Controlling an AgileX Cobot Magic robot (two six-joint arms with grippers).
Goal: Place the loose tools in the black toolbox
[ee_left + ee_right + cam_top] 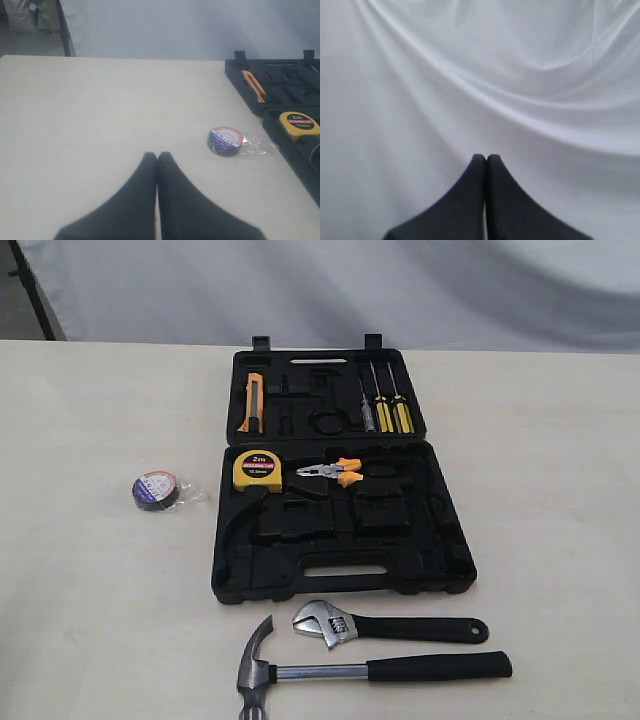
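The black toolbox (pixel 450 530) lies open in the middle of the table, its two halves flat. In front of it lie a silver adjustable wrench (pixel 385 625) and a steel claw hammer (pixel 370 672), both with black handles pointing right. A small black tape roll (pixel 156 490) with a blue-white label sits left of the box, also in the left wrist view as tape roll (pixel 225 141). My left gripper (pixel 157 155) is shut and empty, hovering over bare table short of the roll. My right gripper (pixel 486 157) is shut and empty, facing only white cloth. Neither arm appears in the exterior view.
Inside the toolbox sit a yellow tape measure (pixel 256 471), orange-handled pliers (pixel 333 472), an orange utility knife (pixel 252 403) and several screwdrivers (pixel 385 405). A white cloth backdrop (pixel 350 290) hangs behind the table. A dark frame post (pixel 64 27) stands at the far left.
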